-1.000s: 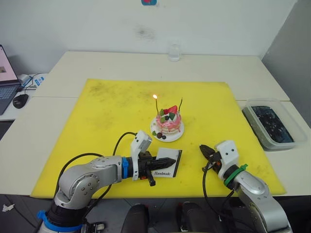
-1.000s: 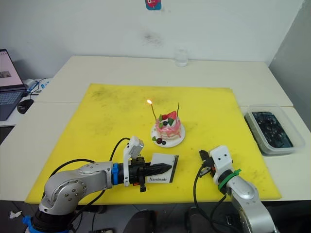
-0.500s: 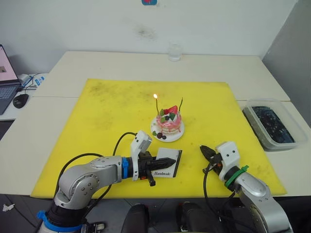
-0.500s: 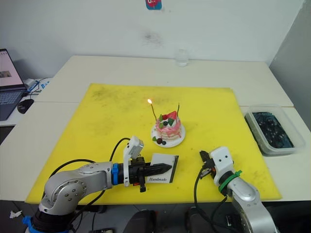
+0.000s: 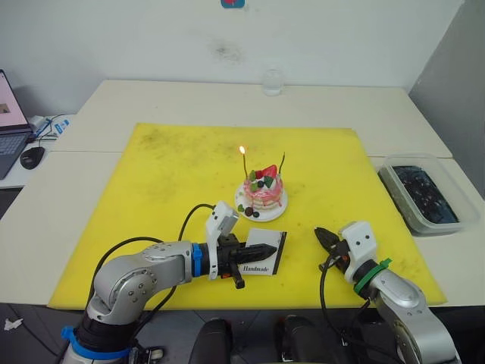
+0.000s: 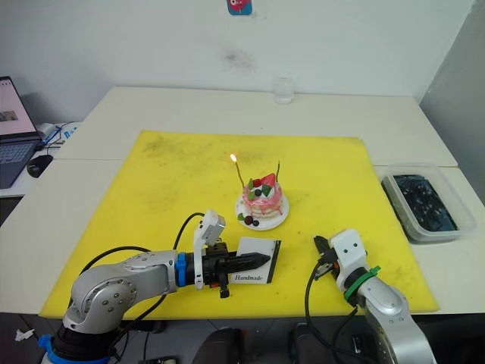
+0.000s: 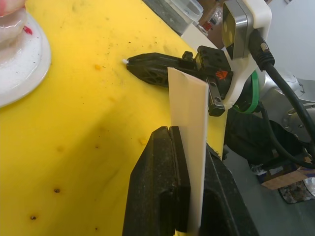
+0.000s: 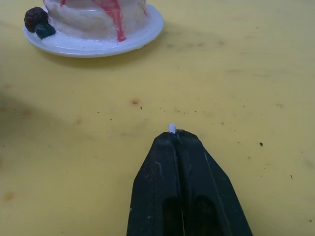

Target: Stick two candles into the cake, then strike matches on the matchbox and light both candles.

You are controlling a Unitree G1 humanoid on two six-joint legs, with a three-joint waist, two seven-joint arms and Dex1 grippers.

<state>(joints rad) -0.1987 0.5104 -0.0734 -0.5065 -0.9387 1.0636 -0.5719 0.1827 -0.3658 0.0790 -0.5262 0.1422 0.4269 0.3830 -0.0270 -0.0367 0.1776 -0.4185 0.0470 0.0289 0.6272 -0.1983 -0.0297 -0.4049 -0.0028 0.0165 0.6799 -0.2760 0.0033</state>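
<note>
The pink cake [image 5: 263, 194] stands on its white plate [image 5: 244, 212] in the middle of the yellow mat. Two thin candles stand in it: the left candle [image 5: 245, 164] burns with a small flame, the right candle [image 5: 282, 163] has no flame. My left gripper [image 5: 260, 250] is shut on the white matchbox [image 5: 268, 254], held on edge [image 7: 189, 108] just above the mat in front of the cake. My right gripper [image 5: 321, 236] is low over the mat to the right of the matchbox, shut on a match whose small white tip [image 8: 172, 128] pokes out towards the box.
A clear tub [image 5: 421, 194] with dark contents sits right of the yellow mat [image 5: 167, 174]. A glass [image 5: 272, 81] stands at the far table edge. A laptop [image 5: 6, 114] and mouse [image 5: 32, 157] lie at far left.
My left gripper has shifted the matchbox slightly to the right, towards the right gripper. The right gripper has drifted a little to the right. The left candle's flame keeps burning.
</note>
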